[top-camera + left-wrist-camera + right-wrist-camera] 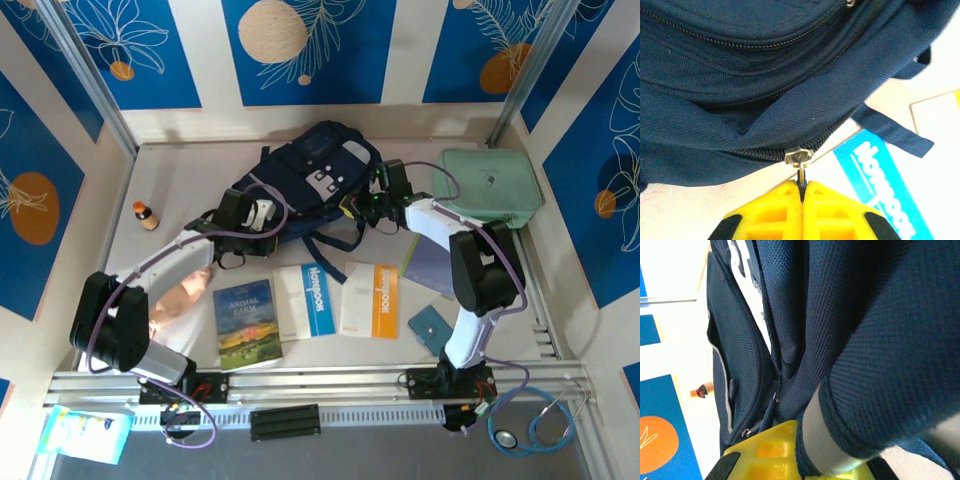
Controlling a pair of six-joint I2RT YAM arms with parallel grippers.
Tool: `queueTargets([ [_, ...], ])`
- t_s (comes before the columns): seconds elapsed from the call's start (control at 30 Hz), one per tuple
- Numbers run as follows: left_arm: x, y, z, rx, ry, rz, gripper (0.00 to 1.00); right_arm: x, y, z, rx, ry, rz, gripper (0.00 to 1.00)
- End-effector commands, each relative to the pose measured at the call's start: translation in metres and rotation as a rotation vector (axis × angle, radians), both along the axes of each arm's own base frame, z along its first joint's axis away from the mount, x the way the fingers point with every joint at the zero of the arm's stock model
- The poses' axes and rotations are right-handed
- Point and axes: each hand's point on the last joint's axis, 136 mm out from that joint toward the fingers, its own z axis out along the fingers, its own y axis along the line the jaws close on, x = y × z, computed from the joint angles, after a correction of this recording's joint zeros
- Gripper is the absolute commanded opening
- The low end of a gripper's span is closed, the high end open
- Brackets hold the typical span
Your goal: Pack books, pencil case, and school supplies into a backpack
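Gripping the backpack [310, 170]: left tool [801, 187] clenched on zipper pull [799, 158], right tool [805, 450] clenched on its fabric.
Long axis runs near-left to far-right, front pocket [325, 172] up.

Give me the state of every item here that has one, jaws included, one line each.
Backpack: lying flat on table, gripped by both arms.
Left gripper: jaws shut on zipper pull.
Right gripper: jaws shut on backpack fabric.
Books, Animal Farm, blue-band, orange-band: closed, flat, unpacked.
Teal booklet: flat, unpacked.
Mint-green case: flat beside backpack.
Bottle: upright, capped.
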Motion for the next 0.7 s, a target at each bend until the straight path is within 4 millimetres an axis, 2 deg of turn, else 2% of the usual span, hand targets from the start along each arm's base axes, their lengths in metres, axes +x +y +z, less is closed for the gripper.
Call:
queueTargets([
  [0.0,-0.020,-0.021,0.013,-0.060,0.075,-0.109,0.00,0.020,-0.003,0.031,-0.009,-0.126,0.028,0.04],
  [0.1,-0.025,-0.040,0.013,-0.075,0.102,-0.122,0.00,0.025,-0.017,0.020,-0.032,-0.081,-0.008,0.08],
  [0.23,-0.030,-0.075,0.008,-0.074,0.135,-0.158,0.00,0.016,-0.027,0.012,-0.022,-0.020,-0.051,0.25],
  [0.3,-0.030,-0.085,0.000,-0.045,0.154,-0.165,0.00,0.009,-0.032,0.008,-0.039,-0.003,-0.073,0.31],
  [0.33,-0.029,-0.084,-0.008,-0.011,0.164,-0.153,0.00,0.004,-0.036,0.007,-0.056,0.009,-0.087,0.35],
  [0.5,-0.027,-0.077,-0.037,0.039,0.177,-0.109,0.00,-0.028,-0.050,-0.004,-0.091,0.062,-0.137,0.39],
  [0.57,-0.026,-0.077,-0.042,0.037,0.174,-0.099,0.00,-0.042,-0.046,-0.007,-0.070,0.079,-0.134,0.40],
  [0.67,-0.025,-0.075,-0.049,0.041,0.169,-0.084,0.00,-0.065,-0.028,-0.009,-0.030,0.114,-0.101,0.41],
])
